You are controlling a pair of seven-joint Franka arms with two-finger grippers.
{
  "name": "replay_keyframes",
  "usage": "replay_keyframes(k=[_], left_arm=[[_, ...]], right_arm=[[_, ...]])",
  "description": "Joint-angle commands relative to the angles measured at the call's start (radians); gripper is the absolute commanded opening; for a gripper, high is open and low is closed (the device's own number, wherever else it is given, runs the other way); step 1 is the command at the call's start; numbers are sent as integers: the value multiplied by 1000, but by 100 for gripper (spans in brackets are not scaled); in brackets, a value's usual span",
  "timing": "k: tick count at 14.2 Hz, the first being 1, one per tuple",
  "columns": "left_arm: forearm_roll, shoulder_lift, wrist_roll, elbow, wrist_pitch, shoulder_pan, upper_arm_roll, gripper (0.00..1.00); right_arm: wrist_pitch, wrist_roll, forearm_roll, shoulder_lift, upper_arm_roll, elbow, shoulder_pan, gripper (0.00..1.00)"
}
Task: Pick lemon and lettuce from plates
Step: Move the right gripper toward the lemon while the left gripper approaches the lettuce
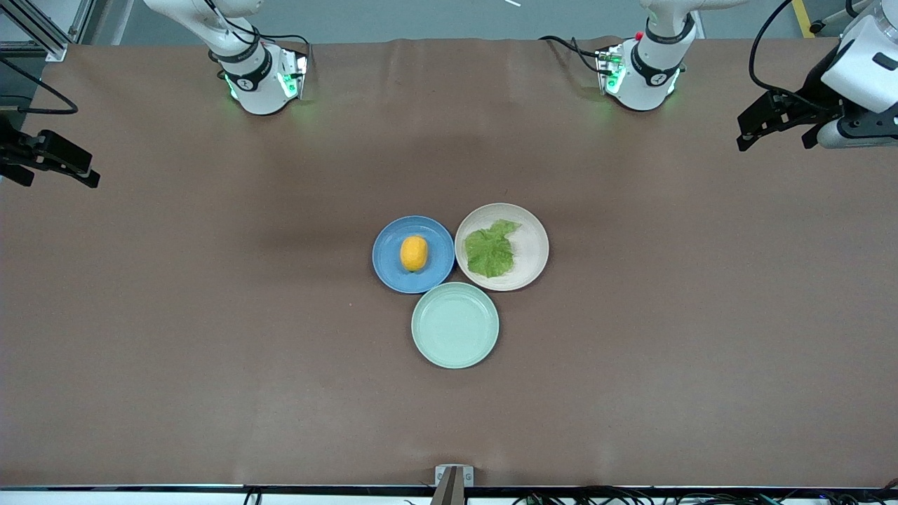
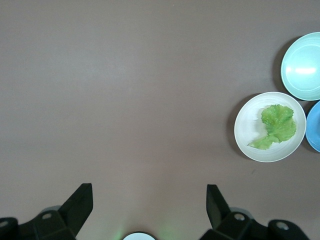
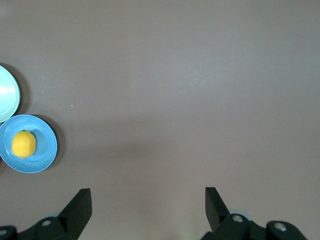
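Note:
The lemon (image 1: 414, 253) lies on the blue plate (image 1: 389, 266) at the table's middle. The lettuce (image 1: 491, 249) lies on the cream plate (image 1: 531, 245), which touches the blue plate on the side toward the left arm's end. My left gripper (image 1: 775, 137) is open and empty, raised over the left arm's end of the table, apart from the plates. My right gripper (image 1: 59, 175) is open and empty over the right arm's end. The left wrist view shows the open left gripper (image 2: 148, 192), the lettuce (image 2: 276, 125) and the cream plate (image 2: 247, 127). The right wrist view shows the open right gripper (image 3: 147, 195), the lemon (image 3: 23, 144) and the blue plate (image 3: 45, 150).
A pale mint-green plate (image 1: 455, 325) with nothing on it sits nearer the front camera, touching both other plates. It also shows in the left wrist view (image 2: 302, 75) and the right wrist view (image 3: 6, 95). Brown table cloth surrounds the plates.

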Motion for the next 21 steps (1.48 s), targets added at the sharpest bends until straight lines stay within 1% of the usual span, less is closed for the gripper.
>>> replay_keyframes(k=[1, 3, 4, 6, 7, 9, 11, 13, 14, 15, 17, 19, 20, 21], left_arm=[[-18, 2, 22, 12, -20, 1, 2, 100], [-18, 8, 19, 16, -23, 3, 4, 100], [-16, 22, 13, 21, -23, 4, 4, 100], [-7, 69, 10, 68, -23, 4, 5, 100], [-4, 76, 10, 62, -24, 3, 4, 100], [-5, 85, -10, 15, -6, -11, -7, 100], [-4, 126, -34, -11, 48, -16, -60, 100], [-4, 156, -158, -72, 148, -17, -111, 100], [-2, 162, -245, -124, 226, -22, -149, 100], [-2, 177, -339, -171, 296, -22, -183, 100], [2, 238, -520, -212, 400, -40, -243, 100], [70, 309, -649, -212, 457, -97, -252, 100], [79, 342, -706, -214, 494, -135, -254, 100], [119, 375, -789, -217, 532, -176, -252, 100]], right_arm=[[-13, -3, 0, 2, 8, 16, -8, 100], [-11, -3, 0, 2, 8, 16, -8, 100], [-11, -3, 0, 2, 8, 14, -8, 100], [-13, -3, 0, 2, 8, 14, -8, 100], [-13, -3, 0, 2, 8, 14, -8, 100], [-11, -3, 0, 2, 8, 16, -8, 100], [-10, -2, 0, 2, 8, 14, -7, 100], [-8, 9, 8, 2, 14, 16, 2, 100], [-8, 9, 29, 4, 16, 14, 22, 100], [-5, 16, 55, 13, 14, 14, 70, 100], [8, 84, 60, 54, 14, 14, 160, 100], [62, 223, 54, 110, 14, 14, 266, 100], [90, 287, 48, 134, 14, 14, 316, 100], [117, 355, 45, 154, 13, 14, 359, 100]])
